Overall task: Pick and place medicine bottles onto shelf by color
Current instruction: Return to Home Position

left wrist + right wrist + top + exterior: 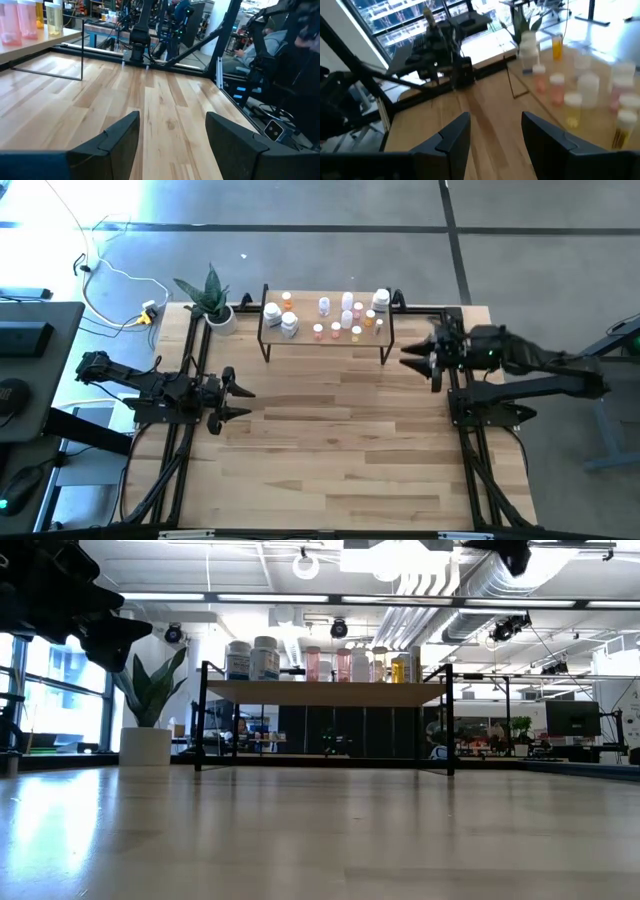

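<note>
— Right gripper [408, 358] hangs just right of the shelf [306, 312], dark fingers spread.

— We see the left gripper [246, 402] spread too, front-left of it; cylindrical medicine bottles [347, 302] stand on its light-wood board.

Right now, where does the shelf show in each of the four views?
High view: the shelf is upper centre, at the table's back edge.
Low view: shelf dead centre, edge-on on black legs.
Left wrist view: shelf ahead of the left hand, one end and a leg.
Right wrist view: shelf ahead of the right hand, its top.
Shared landmark: the medicine bottles standing on it.
</note>
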Tool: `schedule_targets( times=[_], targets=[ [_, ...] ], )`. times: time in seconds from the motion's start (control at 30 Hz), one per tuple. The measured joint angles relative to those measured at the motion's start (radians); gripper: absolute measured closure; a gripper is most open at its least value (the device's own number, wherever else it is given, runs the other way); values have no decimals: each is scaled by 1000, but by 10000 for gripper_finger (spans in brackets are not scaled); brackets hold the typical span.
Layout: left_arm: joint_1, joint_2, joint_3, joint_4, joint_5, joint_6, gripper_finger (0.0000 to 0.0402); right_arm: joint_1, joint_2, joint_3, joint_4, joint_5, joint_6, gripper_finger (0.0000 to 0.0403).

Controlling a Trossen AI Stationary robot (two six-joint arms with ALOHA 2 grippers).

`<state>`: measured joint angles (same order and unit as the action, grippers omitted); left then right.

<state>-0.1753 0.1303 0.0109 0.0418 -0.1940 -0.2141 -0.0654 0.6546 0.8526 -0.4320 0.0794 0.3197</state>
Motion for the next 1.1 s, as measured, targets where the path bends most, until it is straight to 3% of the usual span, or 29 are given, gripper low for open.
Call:
schedule_targets(
  times=[0.23,0.43,1.1],
  targets=[
    [0,0,0,0,0,-1,186,66,-142,-291,103,52,39,235],
    [0,0,0,0,1,-2,185,91,-297,-498,220,35,96,235],
    [0,0,1,0,1,0,185,128,-643,-789,305,30,120,235]
  ],
)
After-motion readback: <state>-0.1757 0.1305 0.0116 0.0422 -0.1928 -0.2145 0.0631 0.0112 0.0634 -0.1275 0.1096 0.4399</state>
